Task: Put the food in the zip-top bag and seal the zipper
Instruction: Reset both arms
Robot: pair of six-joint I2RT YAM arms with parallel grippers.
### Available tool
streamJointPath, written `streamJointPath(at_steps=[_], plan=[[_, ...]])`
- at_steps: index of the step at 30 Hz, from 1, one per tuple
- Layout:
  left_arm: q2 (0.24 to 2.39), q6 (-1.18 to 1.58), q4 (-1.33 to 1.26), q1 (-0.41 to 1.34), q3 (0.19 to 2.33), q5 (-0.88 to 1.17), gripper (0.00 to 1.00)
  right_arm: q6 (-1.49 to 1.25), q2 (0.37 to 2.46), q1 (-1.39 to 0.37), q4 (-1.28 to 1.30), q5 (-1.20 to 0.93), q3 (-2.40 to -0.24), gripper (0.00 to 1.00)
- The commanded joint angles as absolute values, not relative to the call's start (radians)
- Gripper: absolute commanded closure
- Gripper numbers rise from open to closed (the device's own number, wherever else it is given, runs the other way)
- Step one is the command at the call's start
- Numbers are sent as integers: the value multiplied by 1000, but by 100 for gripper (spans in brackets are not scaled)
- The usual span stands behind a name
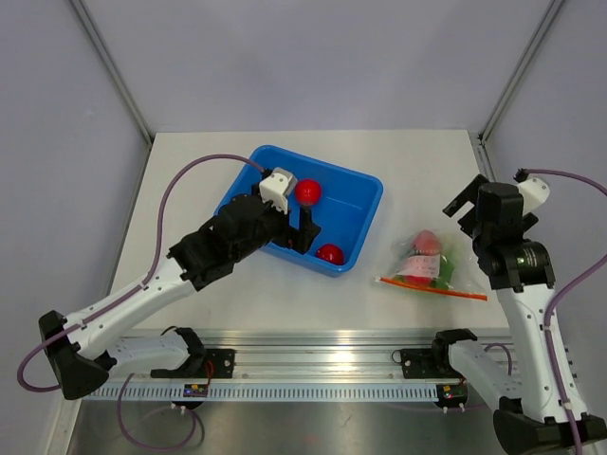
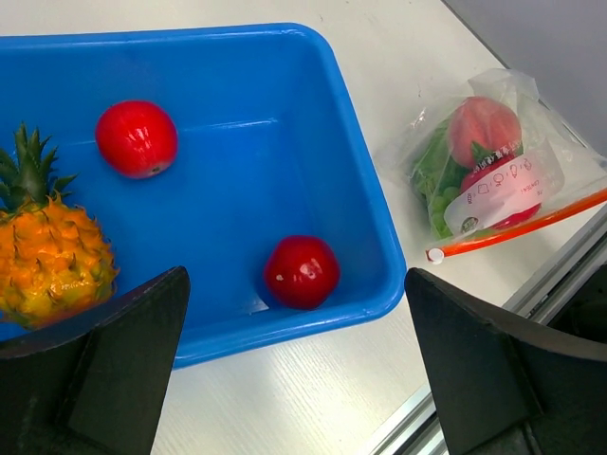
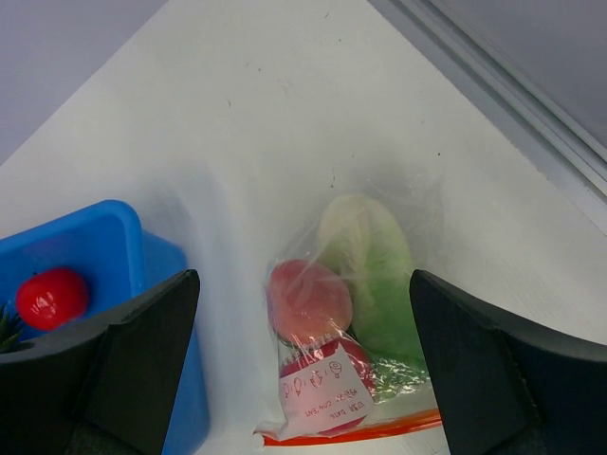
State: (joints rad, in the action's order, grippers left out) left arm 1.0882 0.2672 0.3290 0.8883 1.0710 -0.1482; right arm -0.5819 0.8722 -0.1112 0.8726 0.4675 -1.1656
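Note:
The zip-top bag lies flat on the table right of the blue tub. Inside it are a pink peach, a green cabbage and a round red fruit behind a white label. Its orange-red zipper runs straight along the near edge, with a white end piece. Two red fruits and a pineapple sit in the tub. My left gripper hangs open over the tub's near side, holding nothing. My right gripper is open and empty, raised to the right of the bag.
The blue tub stands at the table's middle, its near right corner close to the bag. A metal rail runs along the near edge. Grey walls and frame posts close in the back and sides.

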Motion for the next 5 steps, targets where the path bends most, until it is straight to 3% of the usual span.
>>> streamJointPath(at_steps=[1, 5], plan=[[1065, 273, 295, 884, 1074, -173, 1, -578, 830, -107, 873, 526, -1204, 0], [1060, 282, 288, 884, 1066, -176, 1, -568, 827, -107, 883, 549, -1216, 1]])
